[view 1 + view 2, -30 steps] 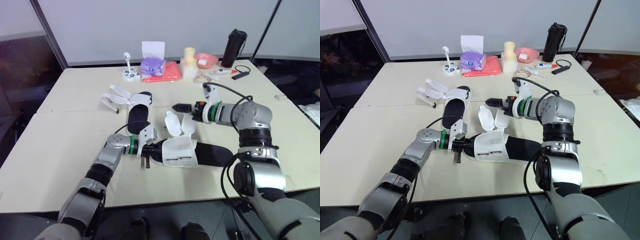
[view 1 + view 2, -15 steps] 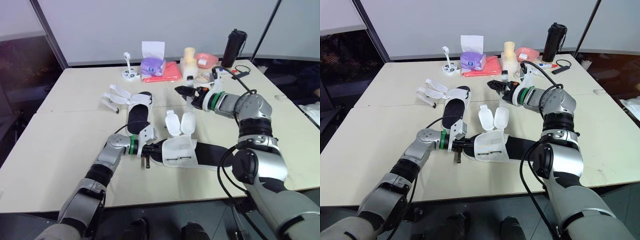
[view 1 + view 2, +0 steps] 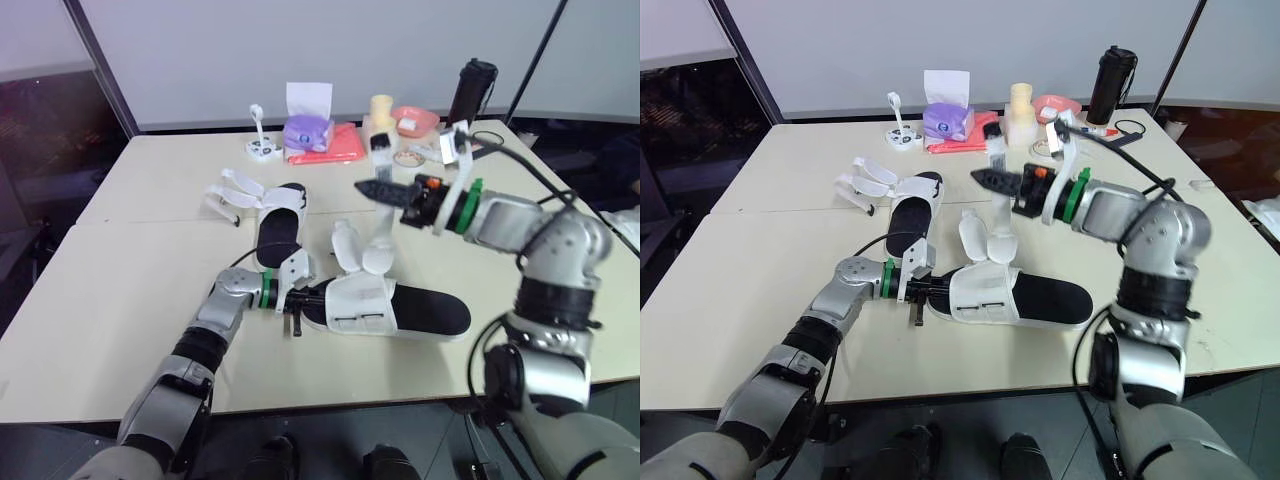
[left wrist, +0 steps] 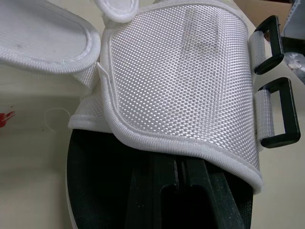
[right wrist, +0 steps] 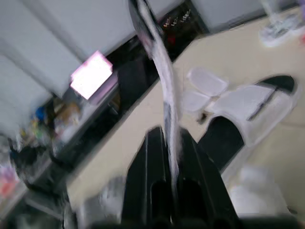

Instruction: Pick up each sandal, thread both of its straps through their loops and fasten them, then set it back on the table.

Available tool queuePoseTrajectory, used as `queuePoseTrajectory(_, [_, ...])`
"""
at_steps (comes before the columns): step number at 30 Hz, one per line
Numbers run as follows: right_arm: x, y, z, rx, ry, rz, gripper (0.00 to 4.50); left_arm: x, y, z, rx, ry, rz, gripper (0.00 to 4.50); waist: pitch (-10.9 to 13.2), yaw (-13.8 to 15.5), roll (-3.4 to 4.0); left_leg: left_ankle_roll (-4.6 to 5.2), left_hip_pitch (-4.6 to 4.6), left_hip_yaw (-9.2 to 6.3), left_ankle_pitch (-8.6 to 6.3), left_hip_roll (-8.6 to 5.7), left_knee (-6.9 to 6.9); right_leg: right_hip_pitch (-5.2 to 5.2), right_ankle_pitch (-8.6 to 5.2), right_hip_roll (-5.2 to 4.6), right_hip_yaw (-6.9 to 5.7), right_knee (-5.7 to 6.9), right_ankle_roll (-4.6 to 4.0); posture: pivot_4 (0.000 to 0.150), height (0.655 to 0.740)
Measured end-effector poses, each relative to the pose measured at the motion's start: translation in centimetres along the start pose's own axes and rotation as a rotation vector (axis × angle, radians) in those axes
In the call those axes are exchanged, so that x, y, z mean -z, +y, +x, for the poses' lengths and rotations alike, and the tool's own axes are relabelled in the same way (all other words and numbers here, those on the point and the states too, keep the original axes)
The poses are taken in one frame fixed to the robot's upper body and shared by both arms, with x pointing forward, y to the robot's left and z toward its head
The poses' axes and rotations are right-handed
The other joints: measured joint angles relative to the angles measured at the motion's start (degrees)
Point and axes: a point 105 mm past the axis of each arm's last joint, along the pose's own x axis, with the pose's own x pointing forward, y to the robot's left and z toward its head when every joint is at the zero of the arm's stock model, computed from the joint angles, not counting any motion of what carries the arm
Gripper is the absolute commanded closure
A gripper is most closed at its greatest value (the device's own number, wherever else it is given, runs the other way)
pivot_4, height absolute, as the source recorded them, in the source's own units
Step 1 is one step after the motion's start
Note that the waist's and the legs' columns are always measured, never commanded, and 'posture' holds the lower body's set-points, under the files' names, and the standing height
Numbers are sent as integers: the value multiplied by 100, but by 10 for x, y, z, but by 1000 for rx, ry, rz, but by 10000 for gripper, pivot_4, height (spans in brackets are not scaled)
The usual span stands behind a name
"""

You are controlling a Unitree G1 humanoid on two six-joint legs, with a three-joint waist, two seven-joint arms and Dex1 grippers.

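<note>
Right wrist view: white strap pinched inside the right tool.

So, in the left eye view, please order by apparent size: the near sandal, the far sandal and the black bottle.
1. Near sandal, largest, though it is closest to the camera.
2. Far sandal, second.
3. Black bottle, smallest, but it stands farthest away.
</note>
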Motion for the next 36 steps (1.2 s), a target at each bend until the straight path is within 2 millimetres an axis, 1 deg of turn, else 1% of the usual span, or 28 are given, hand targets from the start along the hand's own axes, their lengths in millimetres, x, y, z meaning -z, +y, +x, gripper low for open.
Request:
queuePoseTrajectory(2, [22,23,-4,-72,88,-84,44441,1,1,-1,-2,2,-4,45000,0,-18,-1,1,1,4,0,1,2,2,0,1,-1,-1,0,1500,7344])
queuePoseTrajectory(5, [50,43,-9,-147,173,-138,44441,0,0,2,4,-2,-8,45000,0,-19,-3,1,2,2,0,2,8,7,0,1,-3,0,0,1500,7344])
queuePoseTrajectory(8, [70,52,-14,-180,250,-171,44441,0,0,2,8,-3,-9,45000,0,-18,-4,1,2,3,-1,3,8,7,0,1,-3,-2,0,1500,7344])
queuePoseTrajectory(11, [95,53,-19,-187,355,-225,35693,0,1,2,9,-1,-10,45000,-1,-12,-5,2,2,4,-1,3,8,8,0,1,-4,-4,0,1500,7344])
queuePoseTrajectory(13, [109,52,-22,-193,407,-248,25537,0,1,2,9,0,-11,45000,-3,-10,-8,1,3,4,-1,4,8,11,0,1,-5,-7,0,1500,7344])
queuePoseTrajectory(16, [119,50,-30,-199,471,-326,11236,-1,1,2,10,1,-10,45000,-2,-6,-9,1,3,4,-1,4,8,12,0,1,-5,-9,0,1500,7344])
queuePoseTrajectory(19, [127,46,-43,-200,550,-423,11236,-1,1,3,13,2,-11,45000,-2,-3,-10,1,3,4,-1,4,8,13,0,1,-6,-10,1,1500,7344])
queuePoseTrajectory(21, [137,44,-59,-207,631,-465,11236,-1,0,4,18,2,-13,45000,-2,10,-11,1,3,4,-1,4,8,16,-1,0,-7,-12,1,1500,7344])
queuePoseTrajectory(24, [144,45,-77,-221,689,-469,11236,0,0,4,19,6,-23,45000,-3,10,-12,2,6,4,-2,6,8,21,0,0,-8,-16,1,1500,7344])
queuePoseTrajectory(26, [144,45,-90,-204,711,-449,11236,-1,-1,6,19,4,-25,45000,-3,16,-14,3,6,4,-3,9,9,25,-1,0,-8,-17,1,1500,7344])
queuePoseTrajectory(28, [143,44,-100,-163,704,-403,11236,-1,-1,6,15,1,-27,45000,-3,20,-18,3,6,3,-3,13,9,26,0,-1,-8,-20,0,1500,7344])
queuePoseTrajectory(29, [143,43,-103,-144,702,-380,11236,-1,-1,6,13,0,-28,45000,-4,21,-18,3,6,2,-3,14,9,27,0,-1,-8,-20,0,1500,7344])
queuePoseTrajectory(32, [152,40,-109,-91,709,-302,11236,-1,-1,6,5,-4,-38,45000,-5,23,-20,3,7,2,-3,14,9,27,0,-1,-9,-20,0,1500,7344])
queuePoseTrajectory(34, [159,33,-110,-42,719,-274,11236,-1,-1,7,-2,-7,-39,45000,-5,23,-21,3,7,2,-3,14,10,27,0,-4,-9,-21,0,1500,7344])
queuePoseTrajectory(36, [167,22,-111,20,739,-256,11236,-1,-2,7,-6,-8,-44,45000,-5,29,-21,3,6,2,-3,13,11,27,0,-4,-9,-22,-1,1500,7344])
